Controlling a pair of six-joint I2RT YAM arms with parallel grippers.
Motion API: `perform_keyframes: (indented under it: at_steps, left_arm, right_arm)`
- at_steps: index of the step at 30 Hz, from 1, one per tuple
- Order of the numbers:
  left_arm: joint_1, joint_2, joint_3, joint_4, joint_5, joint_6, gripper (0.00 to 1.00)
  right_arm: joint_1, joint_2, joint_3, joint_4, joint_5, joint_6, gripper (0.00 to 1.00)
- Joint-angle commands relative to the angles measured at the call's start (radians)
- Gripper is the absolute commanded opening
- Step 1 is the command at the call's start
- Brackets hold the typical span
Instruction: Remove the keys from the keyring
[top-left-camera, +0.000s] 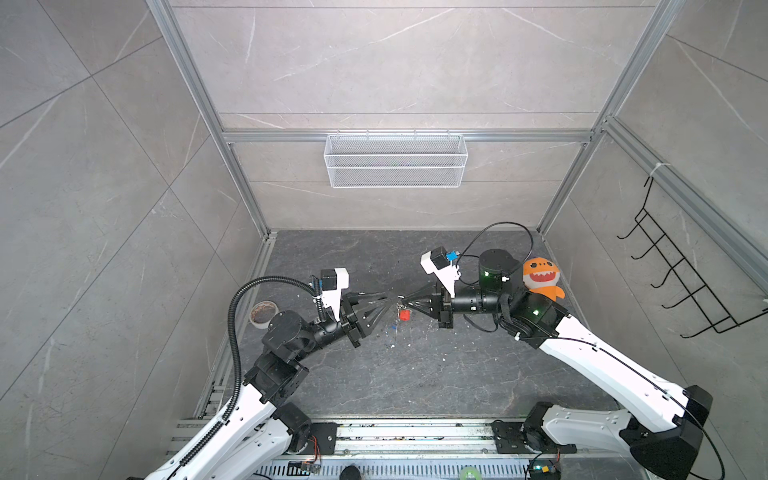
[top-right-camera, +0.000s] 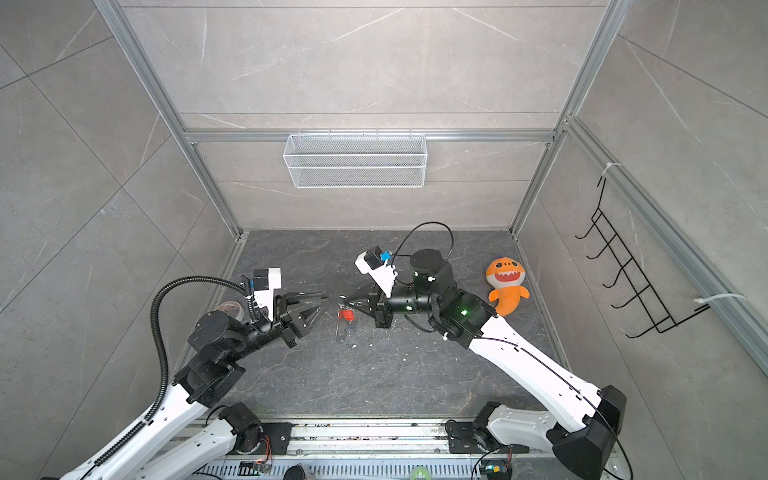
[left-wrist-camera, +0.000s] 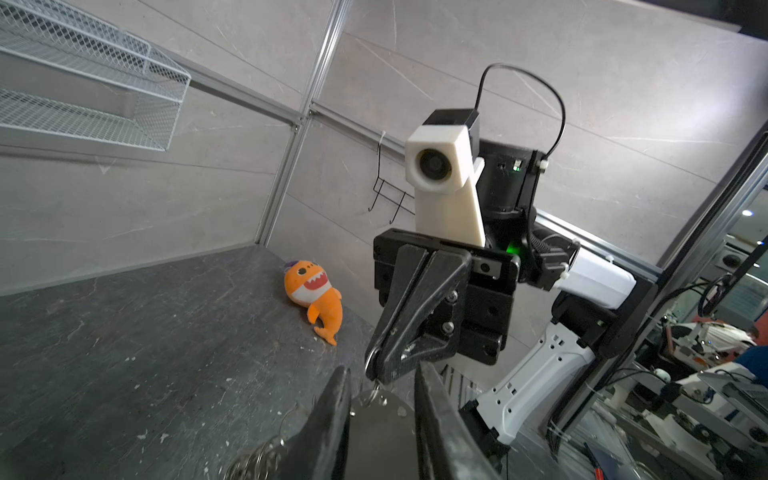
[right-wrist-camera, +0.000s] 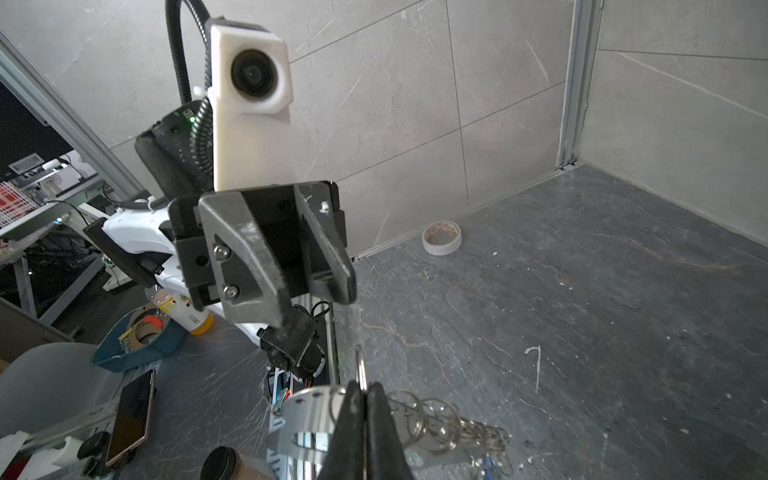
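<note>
The keyring (right-wrist-camera: 305, 409) is pinched by one small ring in the closed right gripper (right-wrist-camera: 365, 388). The left gripper (right-wrist-camera: 313, 305), parted and empty, is just beside it. The red-tagged key (top-left-camera: 404, 316) hangs below, and the rest is too small to tell.

Verify colours as you scan.

- Floor (top-left-camera: 374, 374): dk grey slab, pale veins, white flecks.
- Walls (top-left-camera: 395, 62): lt grey tile w/ thin white veins.
- Frame (top-left-camera: 291, 136): bare silver alum.
- Basket (top-left-camera: 395, 160): white mesh.
- Rack (top-left-camera: 688, 286): black wire.
- Plush (top-left-camera: 540, 276): orange body, white belly, red mouth w/ white teeth.
- Tape (right-wrist-camera: 440, 247): off-white roll, red-brown inner face.
- Arms (top-left-camera: 602, 357): white links, black joints.
- LEDs (top-left-camera: 536, 311): green.
- Conduit (top-left-camera: 237, 332): black, ribbed.
- Left gripper (right-wrist-camera: 316, 305) and right gripper (left-wrist-camera: 376, 370): black, edges scuffed grey.
- Cams (left-wrist-camera: 436, 166): white housing, black lens.
- Keyring (right-wrist-camera: 307, 419): dull silver-grey plate.
- Rings (right-wrist-camera: 440, 419): bright silver.
- Tag (top-left-camera: 404, 316): red.
</note>
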Motion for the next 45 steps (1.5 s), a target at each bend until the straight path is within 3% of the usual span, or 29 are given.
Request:
perform_keyframes:
  at_steps: [1,9,18,22,29,31,38,45]
  left_arm:
    - [-0.003,0.021,0.043,-0.098,0.071,0.069,0.29]
    - [-0.002,0.089,0.077,-0.111,0.191,0.090,0.36]
    - [-0.003,0.107,0.077,-0.093,0.226,0.092,0.23]
    - [-0.004,0.119,0.080,-0.088,0.235,0.091,0.22]
    - [-0.005,0.125,0.072,-0.048,0.218,0.074,0.02]
    - [-0.004,0.121,0.058,-0.018,0.196,0.064,0.00]
    - [-0.005,0.068,-0.035,0.164,0.087,0.032,0.00]
    - [-0.004,0.041,-0.079,0.295,0.055,0.008,0.00]
  right_arm:
    - [0.001,0.028,0.087,-0.240,-0.021,-0.146,0.00]
    - [0.002,0.084,0.179,-0.374,-0.059,-0.226,0.00]
    - [0.001,0.098,0.199,-0.392,-0.079,-0.236,0.00]
    - [0.001,0.099,0.204,-0.388,-0.082,-0.236,0.00]
    - [0.001,0.102,0.208,-0.374,-0.095,-0.217,0.00]
    - [0.002,0.088,0.195,-0.332,-0.085,-0.187,0.00]
    - [0.002,-0.027,0.069,-0.062,-0.019,-0.038,0.37]
    - [0.002,-0.115,-0.138,0.297,0.068,0.129,0.43]
